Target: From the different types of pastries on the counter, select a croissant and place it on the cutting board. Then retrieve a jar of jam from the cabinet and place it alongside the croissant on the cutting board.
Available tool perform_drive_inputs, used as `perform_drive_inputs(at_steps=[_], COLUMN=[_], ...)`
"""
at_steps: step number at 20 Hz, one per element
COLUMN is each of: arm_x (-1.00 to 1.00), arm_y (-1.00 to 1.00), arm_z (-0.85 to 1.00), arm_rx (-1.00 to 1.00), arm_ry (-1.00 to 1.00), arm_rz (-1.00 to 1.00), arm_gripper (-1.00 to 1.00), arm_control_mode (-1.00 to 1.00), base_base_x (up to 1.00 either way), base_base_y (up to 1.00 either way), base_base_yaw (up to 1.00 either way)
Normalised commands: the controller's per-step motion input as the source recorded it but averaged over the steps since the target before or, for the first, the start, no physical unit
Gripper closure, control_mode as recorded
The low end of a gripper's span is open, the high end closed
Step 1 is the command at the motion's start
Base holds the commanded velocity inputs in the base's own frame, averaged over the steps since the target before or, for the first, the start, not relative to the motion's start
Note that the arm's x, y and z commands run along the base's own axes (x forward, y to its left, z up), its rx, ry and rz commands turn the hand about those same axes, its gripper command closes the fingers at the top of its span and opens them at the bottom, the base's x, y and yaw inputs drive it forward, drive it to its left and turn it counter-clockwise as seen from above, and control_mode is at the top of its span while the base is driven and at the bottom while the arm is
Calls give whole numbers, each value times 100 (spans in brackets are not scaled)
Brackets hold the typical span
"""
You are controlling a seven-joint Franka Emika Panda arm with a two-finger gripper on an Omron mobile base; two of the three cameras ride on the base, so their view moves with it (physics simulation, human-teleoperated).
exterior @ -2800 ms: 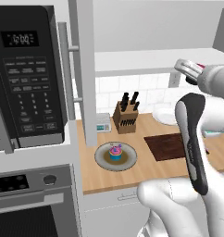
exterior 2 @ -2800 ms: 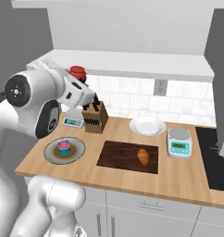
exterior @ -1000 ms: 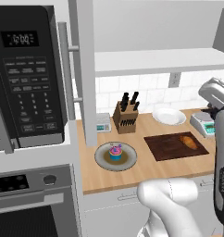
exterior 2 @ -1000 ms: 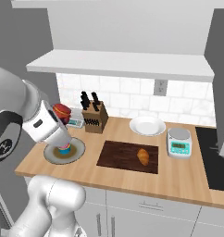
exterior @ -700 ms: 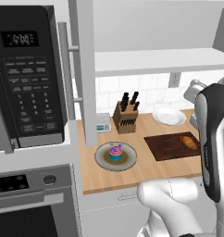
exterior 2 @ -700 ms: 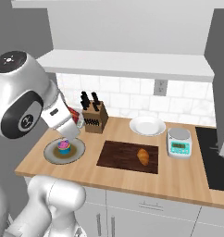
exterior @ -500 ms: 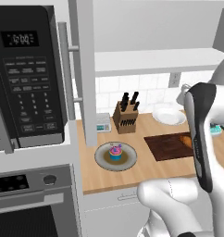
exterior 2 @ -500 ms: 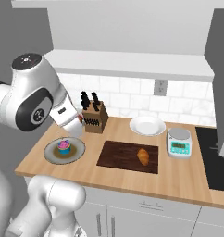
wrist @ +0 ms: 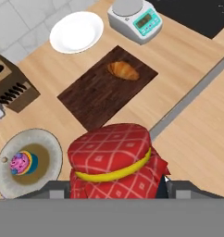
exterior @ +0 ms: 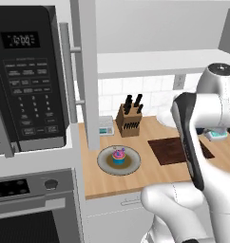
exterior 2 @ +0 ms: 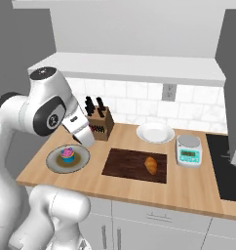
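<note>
The tool (wrist: 117,190) hangs above the table (wrist: 188,60), and from the hand view it is clenched on the jar (wrist: 115,162), whose red checked lid with a yellow band sits right between the dark fingers. Below it and to the left is a round grey-brown plate (wrist: 44,139) carrying the cupcake (wrist: 22,163), pink on top with a blue wrapper. Further from the tool on that side stands the knife block (wrist: 12,85). Straight ahead of the tool lies the dark board (wrist: 95,97), and the croissant (wrist: 124,70) rests on its far end, well apart from the jar. Beyond the board sit a white plate (wrist: 77,31) and, to its right, a small scale (wrist: 134,18).

In the right base view the arm bends low over the table (exterior 2: 139,190), its hand just above the plate (exterior 2: 54,165) with the cupcake (exterior 2: 68,154), beside the knife block (exterior 2: 99,126). The board (exterior 2: 125,163) holds the croissant (exterior 2: 150,165) near its right end, with the white plate (exterior 2: 155,132) and scale (exterior 2: 189,149) behind.

From the left base view the arm covers part of the board (exterior: 169,149); the cupcake (exterior: 119,155) sits to its left.
</note>
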Motion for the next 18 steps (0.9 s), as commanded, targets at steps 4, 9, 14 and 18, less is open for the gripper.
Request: perform_drive_inputs(at_steps=[4,9,14,18], arm_x=[9,0,18,46], arm_y=[0,-6,-19,-16], arm_z=[-40,-9,0,-11], arm_rx=[-5,0,0,-6], arm_ry=[0,0,0,-2], arm_rz=[0,0,0,0], arm_gripper=[100,100,100,100], arm_control_mode=[-100,-100,-100,-100], base_base_x=[0,0,0,0], base_base_y=[0,0,0,0], base_base_yaw=[0,0,0,0])
